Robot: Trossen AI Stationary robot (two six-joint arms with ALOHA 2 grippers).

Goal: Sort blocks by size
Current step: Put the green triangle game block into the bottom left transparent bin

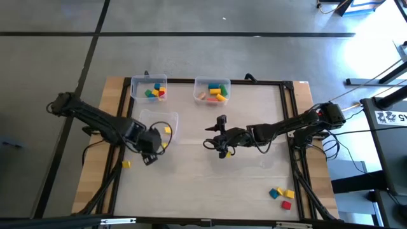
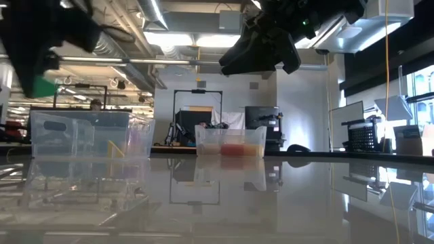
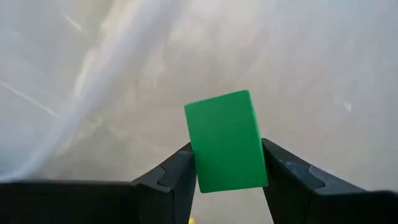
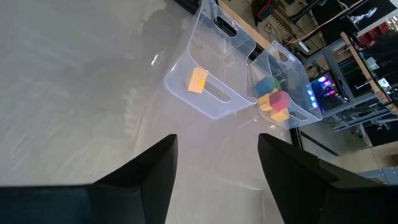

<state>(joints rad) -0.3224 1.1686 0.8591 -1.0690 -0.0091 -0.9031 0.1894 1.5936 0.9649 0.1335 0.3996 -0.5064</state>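
My left gripper (image 1: 151, 151) is shut on a green block (image 3: 225, 140) and stands high over the table beside the near clear bin (image 1: 159, 124), which holds a yellow block (image 1: 167, 130). The green block also shows in the low view (image 2: 44, 87). My right gripper (image 1: 208, 137) hangs open and empty above the table's middle; its two fingers (image 4: 155, 168) stand wide apart. Two far bins (image 1: 149, 89) (image 1: 213, 90) hold several coloured blocks. A yellow block (image 1: 126, 164) lies on the table near my left gripper. My left gripper pinches the green block by two opposite sides (image 3: 194, 168) between its two fingers. The block's far end (image 3: 217, 102) sticks out beyond the fingertips. The fingers point downward, and the block is lifted clear of the table.
Four blocks, one blue (image 1: 275, 192), two yellow (image 1: 289, 194) and one red (image 1: 285, 205), lie at the table's near right corner. A dark frame (image 1: 191, 81) runs round the table top. The right wrist view shows the near bin (image 4: 205, 87) and a far bin (image 4: 283, 93).
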